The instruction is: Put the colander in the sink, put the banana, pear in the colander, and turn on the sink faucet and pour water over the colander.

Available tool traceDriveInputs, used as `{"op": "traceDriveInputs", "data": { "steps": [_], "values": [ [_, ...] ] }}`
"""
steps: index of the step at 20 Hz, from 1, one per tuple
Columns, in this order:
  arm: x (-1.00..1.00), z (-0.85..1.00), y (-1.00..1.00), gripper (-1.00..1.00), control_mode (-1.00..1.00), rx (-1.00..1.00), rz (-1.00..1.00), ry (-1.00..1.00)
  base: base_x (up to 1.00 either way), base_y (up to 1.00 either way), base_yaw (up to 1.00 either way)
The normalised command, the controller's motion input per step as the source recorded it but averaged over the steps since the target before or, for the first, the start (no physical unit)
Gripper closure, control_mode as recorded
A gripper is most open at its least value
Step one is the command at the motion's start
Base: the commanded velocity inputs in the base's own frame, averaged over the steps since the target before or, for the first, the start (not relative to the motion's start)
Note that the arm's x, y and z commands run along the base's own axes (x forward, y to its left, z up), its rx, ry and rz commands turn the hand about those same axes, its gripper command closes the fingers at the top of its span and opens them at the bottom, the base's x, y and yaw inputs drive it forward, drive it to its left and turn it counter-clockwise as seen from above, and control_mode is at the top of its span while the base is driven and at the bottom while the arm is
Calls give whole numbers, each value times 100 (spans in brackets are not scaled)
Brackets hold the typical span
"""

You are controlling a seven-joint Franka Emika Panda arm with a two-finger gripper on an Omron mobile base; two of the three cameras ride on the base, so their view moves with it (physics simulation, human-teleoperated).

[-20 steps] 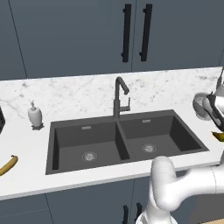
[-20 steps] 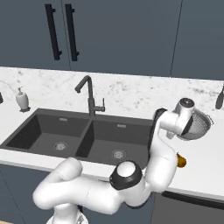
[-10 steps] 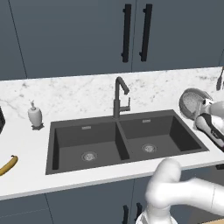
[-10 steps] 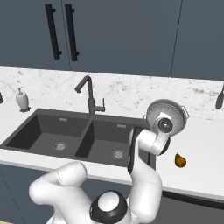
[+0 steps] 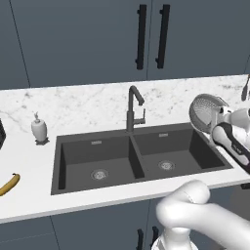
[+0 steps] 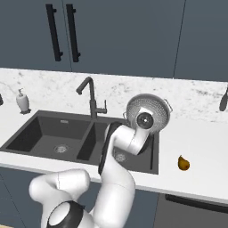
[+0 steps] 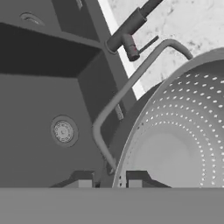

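Jaws pinched tight on the rim of the colander (image 7: 183, 144): in the hand view the 2 dark fingertips (image 7: 83, 180) sit on either side of the rim's edge, right by the looped wire handle. That is a thin hold on a wide bowl.

From where I stand the colander (image 6: 148, 112) hangs tipped on edge, its pale inside facing the room, above the right end of the sink (image 5: 78, 156) and the strip of counter beside it. The right basin (image 7: 48, 100) lies below it, drain and all, and the colander touches nothing but the gripper (image 7: 109, 180).

What worries me is the grip. With the bowl held by 1 edge and hanging sideways, a quick swing or a sharp stop could make it pivot between the fingers or slip out and clatter into the basin upside down. Lowered while so tilted, I'd expect it to catch the basin wall and settle crooked.

The sink faucet (image 5: 133, 108) stands close at the divider; a wide sweep leftward could knock its spout.

The pear (image 6: 183, 163) sits on the counter to the right, the banana (image 5: 10, 184) well apart at the far left, both untouched.
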Motion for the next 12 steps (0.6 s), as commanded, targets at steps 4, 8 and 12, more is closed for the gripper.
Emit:
{"op": "traceDriveInputs", "data": {
  "steps": [4, 8, 12],
  "values": [
    [-78, 73, 24, 100, -100, 0, 6, 31, 0, 0, 0],
    [-97, 41, 51, 100, -100, 0, 2, 32, 0, 0, 0],
    [-100, -4, 70, 100, -100, 0, 0, -3, 0, 0, 0]
  ]
}}
